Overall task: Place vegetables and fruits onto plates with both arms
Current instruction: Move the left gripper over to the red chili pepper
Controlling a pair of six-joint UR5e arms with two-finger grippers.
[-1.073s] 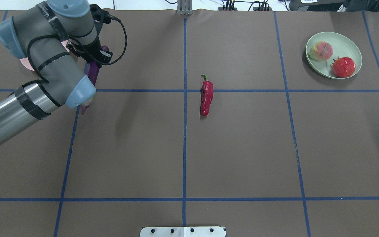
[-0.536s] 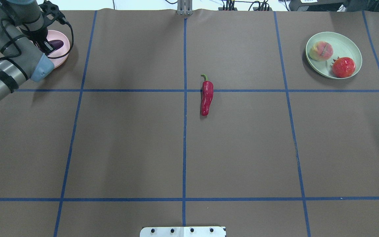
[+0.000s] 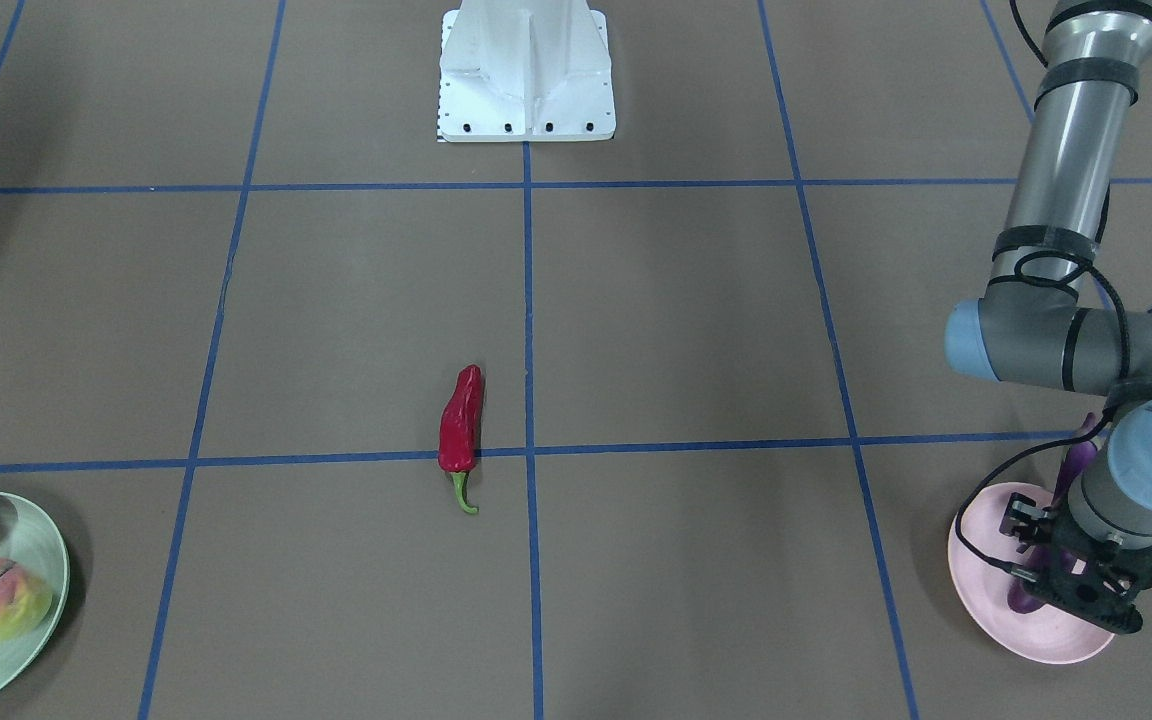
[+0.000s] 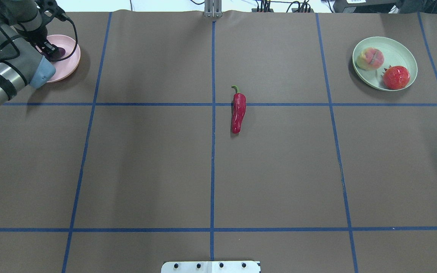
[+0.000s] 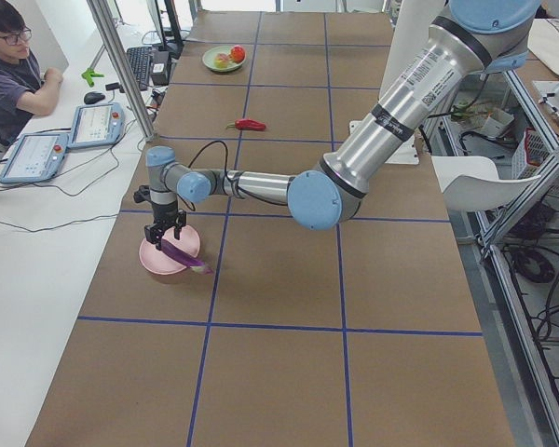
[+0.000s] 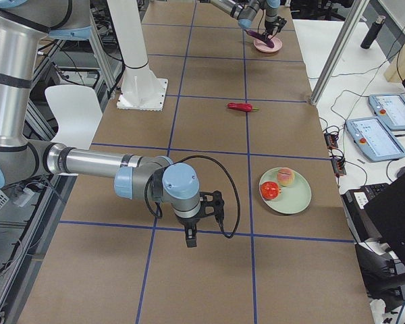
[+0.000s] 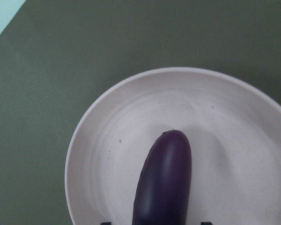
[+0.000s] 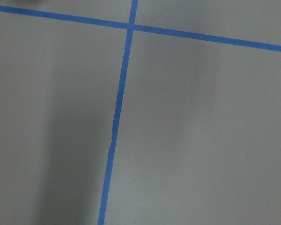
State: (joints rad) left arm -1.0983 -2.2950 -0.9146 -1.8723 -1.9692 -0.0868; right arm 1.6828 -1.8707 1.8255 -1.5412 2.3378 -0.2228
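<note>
My left gripper (image 3: 1056,565) is opening to let go of the purple eggplant (image 7: 164,183), which lies tilted on the pale pink plate (image 4: 68,62) at the far left; it shows in the overhead view (image 4: 51,51). One end of the eggplant (image 5: 184,258) reaches past the plate's rim. The red chili pepper (image 4: 238,112) lies on the table's middle. The peach (image 4: 370,58) and the pomegranate-like fruit (image 4: 396,77) sit on the mint green plate (image 4: 402,49) at the far right. My right gripper (image 6: 189,236) shows only in the exterior right view, above bare table; it is empty, but I cannot tell whether it is open or closed.
The white robot base (image 3: 526,70) stands at the near middle edge. Blue tape lines (image 4: 212,170) divide the brown table. An operator (image 5: 9,65) sits beyond the far edge, with tablets (image 5: 61,149) beside him.
My left arm has carried the eggplant leftward and farther back, from beside the pink plate onto it. The chili and the fruits have not moved.
</note>
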